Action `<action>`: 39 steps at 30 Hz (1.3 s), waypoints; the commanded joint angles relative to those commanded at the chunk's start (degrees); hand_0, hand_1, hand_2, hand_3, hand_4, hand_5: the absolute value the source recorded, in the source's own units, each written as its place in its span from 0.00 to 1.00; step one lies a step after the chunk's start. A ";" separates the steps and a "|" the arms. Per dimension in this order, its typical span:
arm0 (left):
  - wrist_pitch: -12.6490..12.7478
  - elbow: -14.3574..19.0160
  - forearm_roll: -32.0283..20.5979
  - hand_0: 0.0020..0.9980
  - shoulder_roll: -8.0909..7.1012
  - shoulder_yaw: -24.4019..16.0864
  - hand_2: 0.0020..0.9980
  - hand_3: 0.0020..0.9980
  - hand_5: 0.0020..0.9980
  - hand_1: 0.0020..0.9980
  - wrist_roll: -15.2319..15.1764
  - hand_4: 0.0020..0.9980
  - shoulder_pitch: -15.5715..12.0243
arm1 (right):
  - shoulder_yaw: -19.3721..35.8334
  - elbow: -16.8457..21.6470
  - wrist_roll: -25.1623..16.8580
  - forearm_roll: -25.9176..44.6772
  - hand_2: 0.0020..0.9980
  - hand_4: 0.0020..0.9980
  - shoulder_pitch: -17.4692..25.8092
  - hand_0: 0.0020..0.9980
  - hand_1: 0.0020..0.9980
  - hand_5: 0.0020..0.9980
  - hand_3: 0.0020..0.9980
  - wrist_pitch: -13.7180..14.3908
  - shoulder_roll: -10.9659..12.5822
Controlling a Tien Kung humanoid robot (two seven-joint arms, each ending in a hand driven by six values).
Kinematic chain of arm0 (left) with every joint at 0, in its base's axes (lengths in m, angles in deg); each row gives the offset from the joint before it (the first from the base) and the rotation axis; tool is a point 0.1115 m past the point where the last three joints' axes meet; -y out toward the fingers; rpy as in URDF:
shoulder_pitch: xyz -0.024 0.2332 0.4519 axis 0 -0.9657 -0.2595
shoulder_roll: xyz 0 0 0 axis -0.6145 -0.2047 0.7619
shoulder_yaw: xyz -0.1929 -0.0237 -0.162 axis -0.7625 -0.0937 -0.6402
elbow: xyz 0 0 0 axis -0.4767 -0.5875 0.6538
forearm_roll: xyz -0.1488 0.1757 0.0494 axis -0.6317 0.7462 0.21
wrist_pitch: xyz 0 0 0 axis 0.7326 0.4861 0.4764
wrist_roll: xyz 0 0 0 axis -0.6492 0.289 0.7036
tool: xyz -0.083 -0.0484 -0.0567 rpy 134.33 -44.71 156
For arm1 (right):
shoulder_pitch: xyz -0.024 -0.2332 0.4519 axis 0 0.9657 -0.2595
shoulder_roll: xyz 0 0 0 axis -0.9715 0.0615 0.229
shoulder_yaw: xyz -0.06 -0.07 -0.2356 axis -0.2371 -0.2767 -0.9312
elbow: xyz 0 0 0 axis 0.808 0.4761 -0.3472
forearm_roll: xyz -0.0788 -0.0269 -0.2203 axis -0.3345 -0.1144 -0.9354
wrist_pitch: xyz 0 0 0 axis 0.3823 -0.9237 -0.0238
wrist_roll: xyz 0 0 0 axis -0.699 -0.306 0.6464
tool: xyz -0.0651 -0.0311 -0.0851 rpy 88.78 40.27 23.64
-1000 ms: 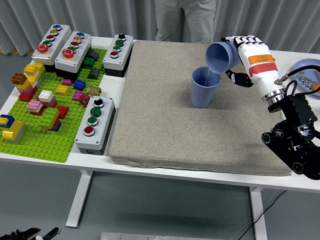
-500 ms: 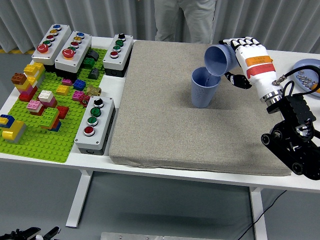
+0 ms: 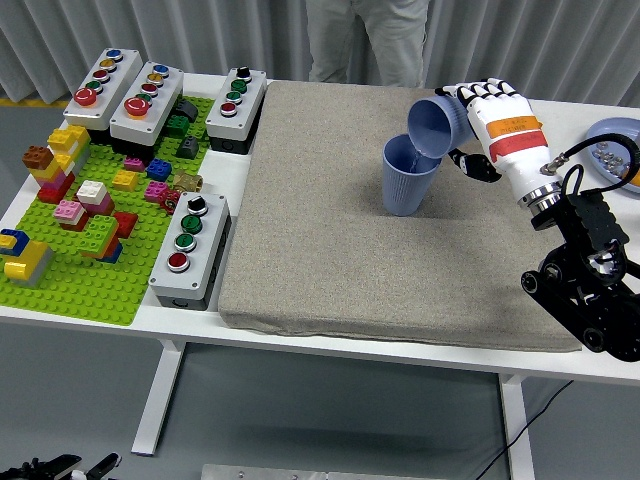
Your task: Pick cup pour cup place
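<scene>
Since the earlier frames, our right hand [image 3: 480,115] has shifted a little downward with the tilted blue cup [image 3: 435,126], whose mouth now sits lower over the standing cup.

We take the grey mat [image 3: 330,240] as our landmark. Nearest us, to the mat's right, our black right arm [image 3: 585,285] rises from the table's near corner. Just left of the mat's near half sits a grey button box [image 3: 190,250], and beyond that the green brick baseplate [image 3: 70,280] with coloured bricks on it.

On the mat's far middle part stands the upright blue cup [image 3: 408,177]. Directly above its rim, our white fingers [image 3: 470,93] are wrapped around the tilted cup, which is tipped mouth-down toward the left, its lip close over the upright cup's opening.

Left of the mat's far edge lie three more button boxes [image 3: 150,100]. Right of the mat, a blue plate [image 3: 608,132] holds small metal parts. Behind the mat's far edge stands a person [image 3: 365,40].
</scene>
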 joint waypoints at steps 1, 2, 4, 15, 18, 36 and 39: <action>0.00 0.00 -0.04 0.77 0.00 0.04 0.83 0.70 1.00 0.77 -0.01 0.51 0.01 | -0.03 0.02 0.15 -0.16 0.52 0.67 -0.06 0.86 0.64 0.00 0.54 0.00 0.02; 0.00 0.00 -0.07 0.77 0.00 0.07 0.83 0.70 1.00 0.77 -0.01 0.51 0.01 | -0.07 0.01 0.31 -0.33 0.52 0.67 -0.09 0.86 0.64 0.00 0.54 0.00 0.03; 0.01 0.00 -0.13 0.77 -0.01 0.09 0.83 0.70 1.00 0.77 -0.02 0.51 0.01 | -0.22 0.02 0.51 -0.56 0.52 0.67 -0.16 0.86 0.64 0.00 0.54 0.00 0.07; 0.00 0.00 -0.13 0.77 0.02 0.12 0.83 0.70 1.00 0.77 -0.05 0.51 -0.01 | -1.06 0.32 2.86 -2.97 0.52 0.66 -0.33 0.86 0.64 0.00 0.54 0.00 0.19; 0.00 0.00 -0.21 0.77 0.02 0.16 0.83 0.70 1.00 0.77 -0.06 0.51 0.02 | -1.20 0.47 3.69 -3.78 0.53 0.66 -0.47 0.87 0.65 0.00 0.54 0.00 0.23; -0.03 0.00 -0.01 0.77 0.00 0.00 0.83 0.70 1.00 0.77 0.02 0.51 -0.35 | -1.50 0.79 5.97 -5.05 0.53 0.66 -0.35 0.87 0.65 0.00 0.53 0.00 0.31; -0.02 0.00 0.00 0.77 0.02 0.00 0.83 0.70 1.00 0.77 0.01 0.51 -0.36 | -1.10 0.65 5.39 -2.79 0.53 0.66 -0.08 0.87 0.65 0.00 0.53 0.00 0.25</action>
